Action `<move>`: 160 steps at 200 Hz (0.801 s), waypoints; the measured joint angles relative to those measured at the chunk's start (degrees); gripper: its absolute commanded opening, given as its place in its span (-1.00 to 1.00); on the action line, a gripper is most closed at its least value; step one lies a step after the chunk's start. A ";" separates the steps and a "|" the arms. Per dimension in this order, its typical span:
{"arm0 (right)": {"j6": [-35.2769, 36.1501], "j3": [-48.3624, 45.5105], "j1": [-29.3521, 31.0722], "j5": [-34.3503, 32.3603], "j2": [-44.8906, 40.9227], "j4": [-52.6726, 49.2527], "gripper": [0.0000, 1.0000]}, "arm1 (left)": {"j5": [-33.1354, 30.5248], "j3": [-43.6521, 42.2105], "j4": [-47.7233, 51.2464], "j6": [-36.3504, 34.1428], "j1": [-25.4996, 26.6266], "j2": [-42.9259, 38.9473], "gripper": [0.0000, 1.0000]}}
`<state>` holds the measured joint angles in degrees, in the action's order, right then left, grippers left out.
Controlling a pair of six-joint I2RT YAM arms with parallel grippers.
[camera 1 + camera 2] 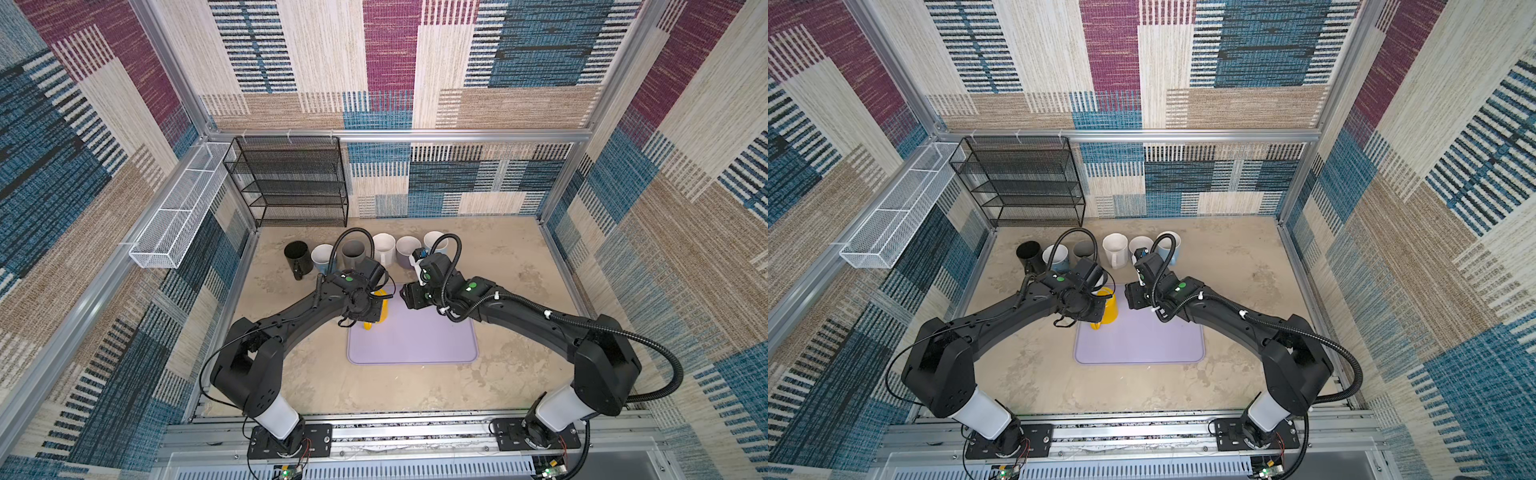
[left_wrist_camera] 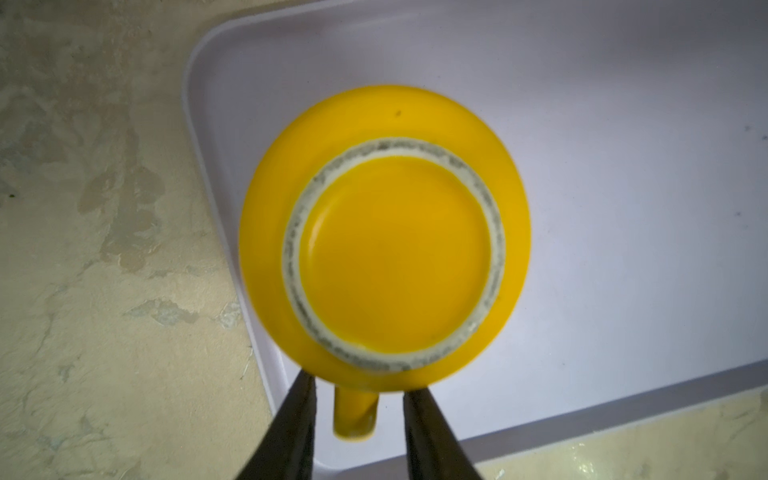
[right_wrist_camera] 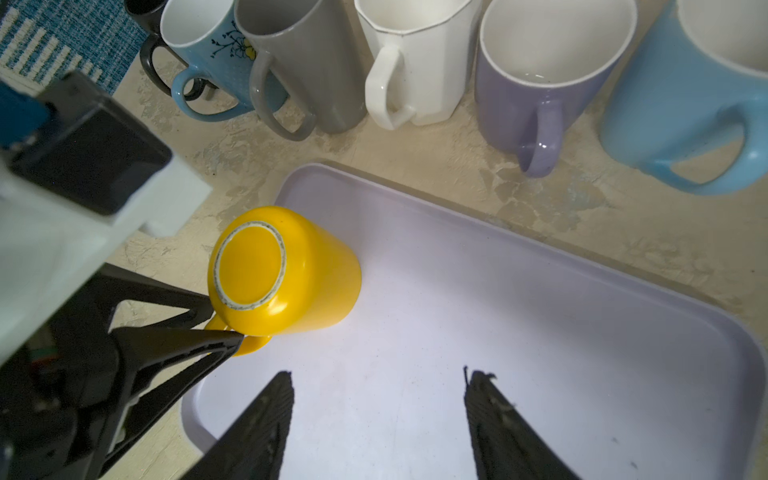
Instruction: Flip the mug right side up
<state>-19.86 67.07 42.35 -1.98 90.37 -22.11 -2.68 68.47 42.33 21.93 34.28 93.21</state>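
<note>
The yellow mug (image 3: 291, 274) stands upside down on the lavender tray (image 3: 540, 332), near its far left corner, with its ringed base (image 2: 386, 257) facing up. In both top views my left arm covers most of the mug (image 1: 1109, 309). My left gripper (image 2: 361, 384) is open, with one finger on each side of the mug's handle (image 2: 355, 415) and a gap to the handle on both sides. My right gripper (image 3: 378, 374) hangs open over bare tray to the right of the mug, with nothing between its fingers.
Several upright mugs line the back of the table behind the tray: black (image 1: 297, 253), flowered blue (image 3: 208, 54), grey (image 3: 316, 62), white (image 3: 415, 54), lavender (image 3: 536, 91), light blue (image 3: 681, 108). A black wire rack (image 1: 291, 183) and a white mesh basket (image 1: 178, 208) stand at the back left.
</note>
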 measured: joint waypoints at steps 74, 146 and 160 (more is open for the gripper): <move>0.00 -0.37 -0.22 0.02 0.20 0.00 0.37 | -1.44 2.21 3.23 0.00 0.11 4.37 -0.43; -0.02 -0.59 -0.33 0.09 0.20 0.00 0.38 | -1.46 3.34 4.13 -0.02 0.11 6.56 -0.50; -0.02 -0.59 -0.33 0.09 0.20 0.02 0.38 | -1.49 3.65 4.26 -0.04 0.11 6.97 -0.54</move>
<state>-19.88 66.48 42.02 -1.89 90.56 -22.09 -4.16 72.12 46.59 21.89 34.39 100.18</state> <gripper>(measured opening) 0.689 0.246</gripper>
